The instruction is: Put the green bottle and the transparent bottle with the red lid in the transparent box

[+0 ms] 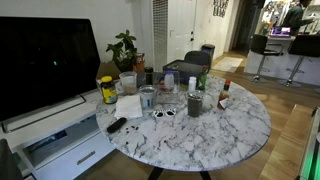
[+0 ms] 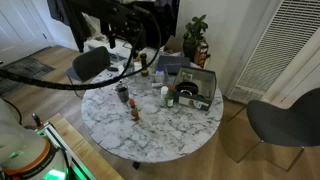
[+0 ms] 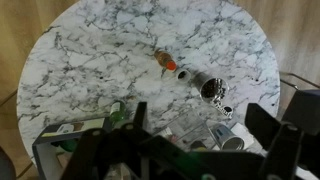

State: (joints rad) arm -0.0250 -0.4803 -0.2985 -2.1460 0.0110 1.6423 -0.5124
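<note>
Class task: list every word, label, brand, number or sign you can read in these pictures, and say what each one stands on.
No text can be read in any view.
Yellow-labelled jar: there is print on the label, but it is too small and blurred to read.
Everything else on the marble table: any print is too small to make out.

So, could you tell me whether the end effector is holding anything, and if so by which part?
Nothing is held: the end effector is open, high above the marble table.
</note>
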